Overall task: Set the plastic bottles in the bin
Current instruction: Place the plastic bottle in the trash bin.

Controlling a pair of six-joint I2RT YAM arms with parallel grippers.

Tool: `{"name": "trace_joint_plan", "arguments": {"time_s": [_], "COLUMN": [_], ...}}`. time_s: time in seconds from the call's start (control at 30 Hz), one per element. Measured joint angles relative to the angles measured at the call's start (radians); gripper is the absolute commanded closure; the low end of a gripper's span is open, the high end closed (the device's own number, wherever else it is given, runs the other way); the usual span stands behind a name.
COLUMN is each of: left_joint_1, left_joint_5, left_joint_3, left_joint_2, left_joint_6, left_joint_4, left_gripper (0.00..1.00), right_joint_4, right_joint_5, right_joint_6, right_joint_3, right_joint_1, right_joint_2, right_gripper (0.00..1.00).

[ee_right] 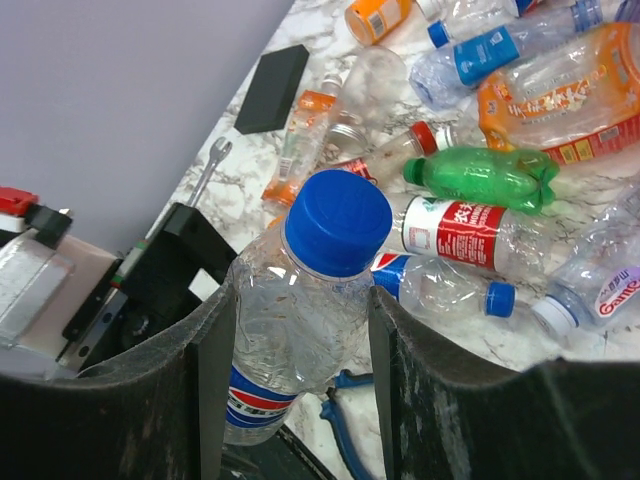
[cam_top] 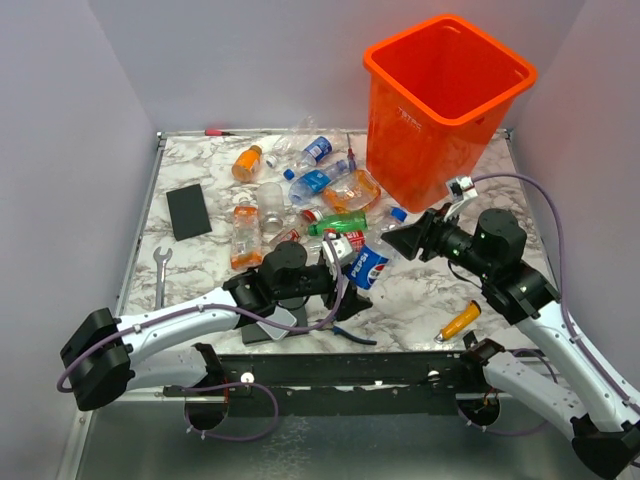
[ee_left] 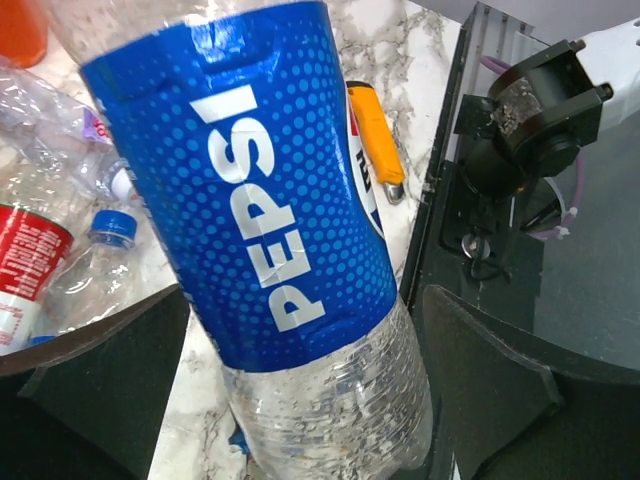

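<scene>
Several plastic bottles lie in a heap mid-table, among them a green one (cam_top: 335,225), an orange one (cam_top: 247,162) and a red-labelled one (ee_right: 460,226). The tall orange bin (cam_top: 420,150) stands at the back right. My right gripper (cam_top: 405,238) (ee_right: 300,295) hovers in front of the bin, shut on a clear bottle with a blue cap (ee_right: 290,330), both fingers pressing its sides. My left gripper (cam_top: 345,275) (ee_left: 305,300) is open around the same bottle, a Pepsi bottle (ee_left: 270,200) (cam_top: 366,266) held up above the marble, with a gap at the left finger (ee_left: 100,370).
An orange-handled screwdriver (cam_top: 458,322) (ee_left: 378,140) lies near the front right. Blue pliers (ee_right: 345,420) lie near the front edge. A black block (cam_top: 188,210) and a wrench (cam_top: 161,270) are at the left. A red-handled tool (cam_top: 218,131) lies along the back edge.
</scene>
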Motion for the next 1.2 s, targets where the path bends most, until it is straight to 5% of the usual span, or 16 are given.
{"name": "trace_joint_plan", "arguments": {"time_s": [0.1, 0.23, 0.33, 0.43, 0.57, 0.9, 1.2], "left_joint_1": [0.0, 0.0, 0.0, 0.001, 0.002, 0.004, -0.003], "left_joint_5": [0.019, 0.032, 0.039, 0.039, 0.029, -0.061, -0.072], "left_joint_3": [0.0, 0.0, 0.003, 0.006, 0.006, -0.149, -0.192], "left_joint_2": [0.018, 0.033, 0.043, 0.051, 0.051, -0.105, -0.133], "left_joint_6": [-0.013, -0.019, -0.022, -0.023, -0.023, -0.023, -0.011], "left_joint_4": [0.013, 0.016, 0.014, 0.013, 0.018, 0.242, 0.359], "left_gripper": [0.07, 0.32, 0.5, 0.57, 0.62, 0.67, 0.69], "right_joint_4": [0.052, 0.088, 0.099, 0.1, 0.066, 0.16, 0.398], "right_joint_5": [-0.012, -0.024, -0.028, -0.034, -0.043, 0.049, -0.043], "right_joint_6": [0.019, 0.026, 0.019, 0.013, 0.007, 0.14, 0.282], "right_joint_3": [-0.029, -0.036, -0.036, -0.035, 0.002, 0.021, 0.071], "right_joint_1": [0.0, 0.002, 0.005, 0.005, 0.006, 0.006, 0.014], "right_joint_2": [-0.022, -0.024, -0.024, -0.022, -0.018, -0.135, 0.077], "right_gripper": [0.71, 0.67, 0.47, 0.23, 0.14, 0.15, 0.23]}}
